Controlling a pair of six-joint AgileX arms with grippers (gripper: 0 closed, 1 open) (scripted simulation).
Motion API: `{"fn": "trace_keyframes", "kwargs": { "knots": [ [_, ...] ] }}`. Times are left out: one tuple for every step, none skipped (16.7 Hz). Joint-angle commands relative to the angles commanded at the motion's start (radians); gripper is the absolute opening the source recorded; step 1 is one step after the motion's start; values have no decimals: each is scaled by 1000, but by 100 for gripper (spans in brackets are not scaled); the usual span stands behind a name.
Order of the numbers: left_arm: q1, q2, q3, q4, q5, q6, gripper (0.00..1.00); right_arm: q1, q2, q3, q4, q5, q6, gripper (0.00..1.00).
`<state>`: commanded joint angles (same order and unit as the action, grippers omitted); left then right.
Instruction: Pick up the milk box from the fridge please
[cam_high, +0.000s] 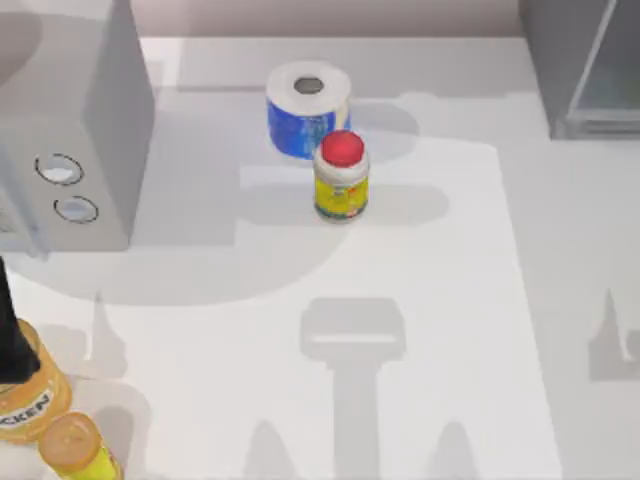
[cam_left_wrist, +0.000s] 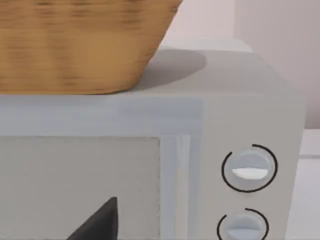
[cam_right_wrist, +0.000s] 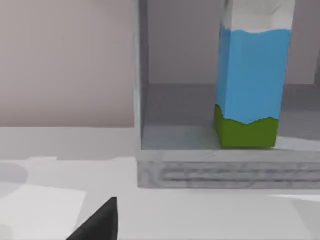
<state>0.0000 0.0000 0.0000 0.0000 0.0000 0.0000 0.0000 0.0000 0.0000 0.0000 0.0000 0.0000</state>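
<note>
The milk box (cam_right_wrist: 252, 75) stands upright inside the fridge (cam_right_wrist: 142, 75), on its floor behind a grey base ledge. It has a white top, a blue middle and a green foot. From above, the fridge (cam_high: 565, 60) is a dark grey cabinet at the table's back right with a pale framed panel (cam_high: 612, 70). A dark part of my right gripper (cam_right_wrist: 100, 225) shows at the edge of the right wrist view, short of the fridge and off to the side of the carton. My left gripper (cam_left_wrist: 97, 225) faces the front of a light grey box with two dials.
The light grey box with dials (cam_high: 70, 120) stands at the back left with a wicker basket (cam_left_wrist: 75, 45) on top. A blue-and-white paper roll (cam_high: 307, 110) and a red-capped yellow bottle (cam_high: 341, 177) stand mid-table. Two orange bottles (cam_high: 30, 400) sit front left.
</note>
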Motion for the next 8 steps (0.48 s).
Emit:
{"fn": "trace_keyframes", "kwargs": {
  "knots": [
    [0,0,0,0,0,0,100,0,0,0,0,0,0,100],
    [0,0,0,0,0,0,100,0,0,0,0,0,0,100],
    [0,0,0,0,0,0,100,-4,9,-2,9,-6,0,100],
    [0,0,0,0,0,0,100,-13,29,-4,27,-18,-1,100],
    [0,0,0,0,0,0,100,-25,58,-6,54,-34,-1,100],
    [0,0,0,0,0,0,100,-40,98,-5,83,-53,-1,100],
    [0,0,0,0,0,0,100,-58,148,-4,118,-76,0,100],
    [0,0,0,0,0,0,100,-78,208,-2,158,-101,1,100]
  ]
}}
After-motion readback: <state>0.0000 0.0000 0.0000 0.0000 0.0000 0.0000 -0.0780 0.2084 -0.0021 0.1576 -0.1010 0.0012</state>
